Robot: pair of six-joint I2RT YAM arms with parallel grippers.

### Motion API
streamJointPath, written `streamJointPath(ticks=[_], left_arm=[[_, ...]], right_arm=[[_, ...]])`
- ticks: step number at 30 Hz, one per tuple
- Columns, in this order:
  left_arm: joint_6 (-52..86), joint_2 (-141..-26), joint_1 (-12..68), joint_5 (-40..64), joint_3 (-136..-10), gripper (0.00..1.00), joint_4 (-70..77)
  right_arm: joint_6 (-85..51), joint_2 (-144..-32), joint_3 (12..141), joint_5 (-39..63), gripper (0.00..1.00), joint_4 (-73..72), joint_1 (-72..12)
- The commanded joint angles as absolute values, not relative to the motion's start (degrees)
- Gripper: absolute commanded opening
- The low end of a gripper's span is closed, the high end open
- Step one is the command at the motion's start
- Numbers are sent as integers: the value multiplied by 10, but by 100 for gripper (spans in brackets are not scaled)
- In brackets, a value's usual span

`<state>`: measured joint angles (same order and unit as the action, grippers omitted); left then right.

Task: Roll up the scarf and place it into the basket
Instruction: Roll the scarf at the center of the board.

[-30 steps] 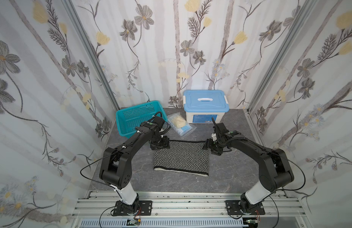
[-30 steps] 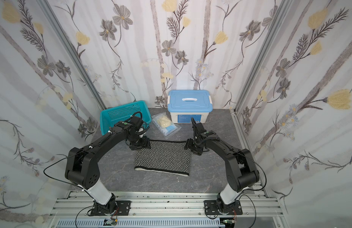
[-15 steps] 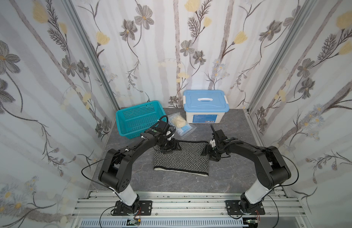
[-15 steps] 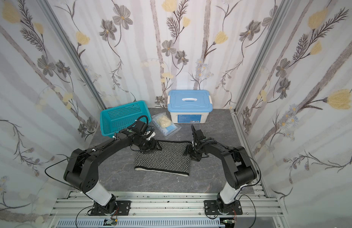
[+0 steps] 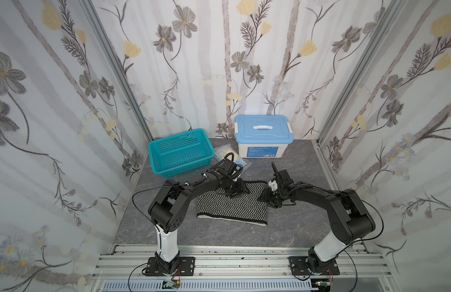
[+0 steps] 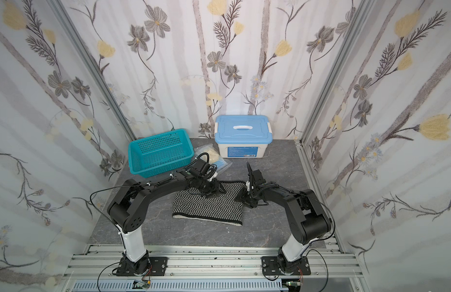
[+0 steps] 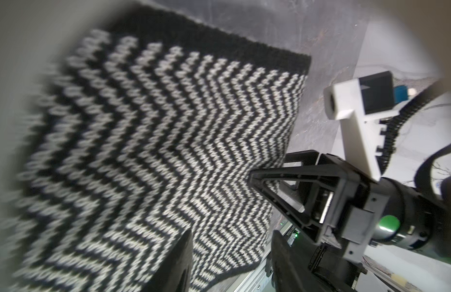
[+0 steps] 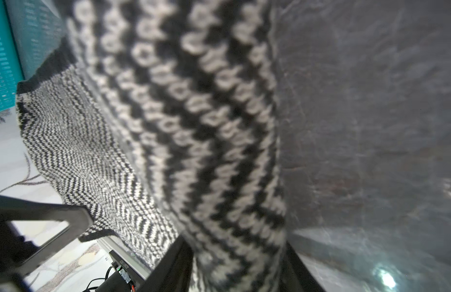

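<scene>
The desk [image 5: 295,227] carries the empty teal basket [image 5: 178,164] beyond my left jaws and the herringbone scarf [image 5: 232,209], which spreads from both jaws toward my bases. My right jaws pinch its corner. My left jaws stand narrow over its far edge, and I cannot tell whether they grip. If one side slips, I judge the roll will skew. Both wrist views blur, and the jaw tips show only at the bottom.

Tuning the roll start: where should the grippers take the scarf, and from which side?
Take the scarf by its far black border, one pinch near each end, coming down from the side of the basket. It lies flat and folded, so only an edge can be pinched; that one should roll toward the near cream edge.
</scene>
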<state>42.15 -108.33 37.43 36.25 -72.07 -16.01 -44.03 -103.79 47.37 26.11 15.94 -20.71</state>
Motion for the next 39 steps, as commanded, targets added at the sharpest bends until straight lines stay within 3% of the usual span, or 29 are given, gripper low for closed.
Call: streamJointPath(ticks=[1,7,13,22,33,39], left_arm=[[440,-1099,382,362,-730,51,-147],[442,-1134,395,362,-718,47,-134],[454,-1144,402,356,-696,47,-110],[466,-1176,438,363,-702,46,-73],[527,-1189,437,362,-678,47,40],[535,-1160,429,362,-659,57,53]], right_arm=[[-434,-1042,474,224,40,196,-207],[-432,-1034,476,211,24,211,-205],[-423,-1004,480,202,0,232,-197],[-390,-926,553,210,0,306,-179],[-427,-928,578,229,0,315,-226],[-446,-956,577,214,0,300,-272]])
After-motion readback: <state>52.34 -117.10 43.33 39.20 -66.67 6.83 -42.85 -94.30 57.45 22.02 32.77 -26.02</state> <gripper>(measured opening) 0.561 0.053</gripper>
